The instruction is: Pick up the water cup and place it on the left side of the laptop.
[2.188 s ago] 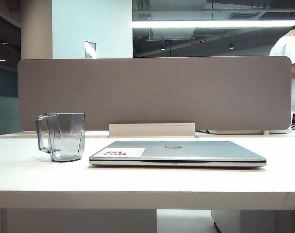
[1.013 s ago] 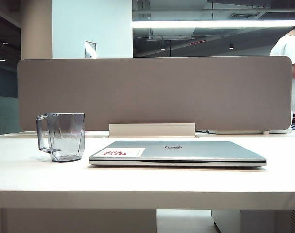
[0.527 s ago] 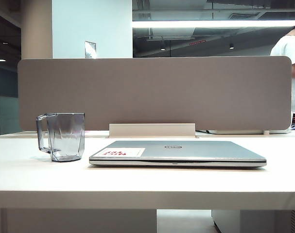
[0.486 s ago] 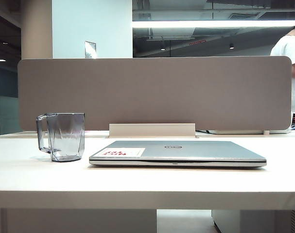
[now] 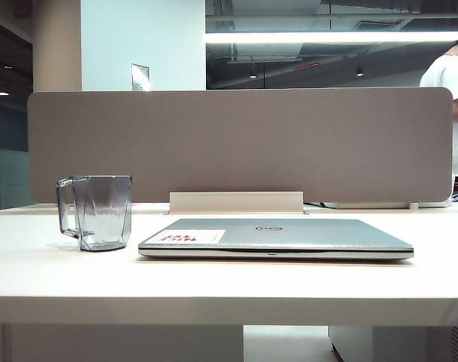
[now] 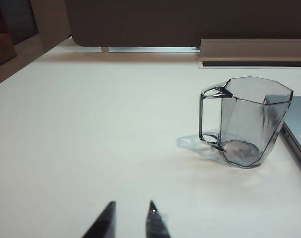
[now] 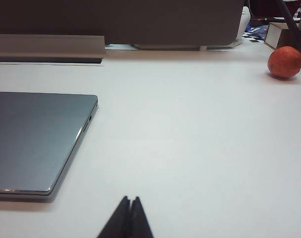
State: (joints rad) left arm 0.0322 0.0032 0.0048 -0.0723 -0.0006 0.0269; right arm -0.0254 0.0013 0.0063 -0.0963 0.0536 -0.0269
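Item one, on my exterior feed: a broad, pale cream desk top (image 5: pixel 55 279), flat and matte, bearing everything listed below.

Item two: a taupe fabric-faced partition screen (image 5: pixel 240 143) with rounded corners, standing upright along the desk's far edge, with a low cream cable-tray lip (image 5: pixel 236 202) at its foot.

Item three: the laptop (image 5: pixel 278 237), a thin silver-grey Dell with its lid shut, lying flat near the middle of the desk; a small round logo sits on the lid and a white-and-red sticker at its near left corner.

Item four: the water cup (image 5: pixel 100 211), a transparent smoky-grey plastic mug with faceted sides and a squared handle. It stands upright on the desk just beside the laptop's left edge, apart from it, handle turned away from the laptop (nothing visible inside).

Item five: a small round orange-red fruit (image 7: pixel 285 62), resting near the far right of the desk, well apart from the laptop.

Item six: the left gripper (image 6: pixel 129 220), black fingertips parted by a narrow gap, holding nothing, low over bare desk short of the cup.

Item seven: the right gripper (image 7: pixel 130 218), tips pressed together, holding nothing, over bare desk right of the laptop.
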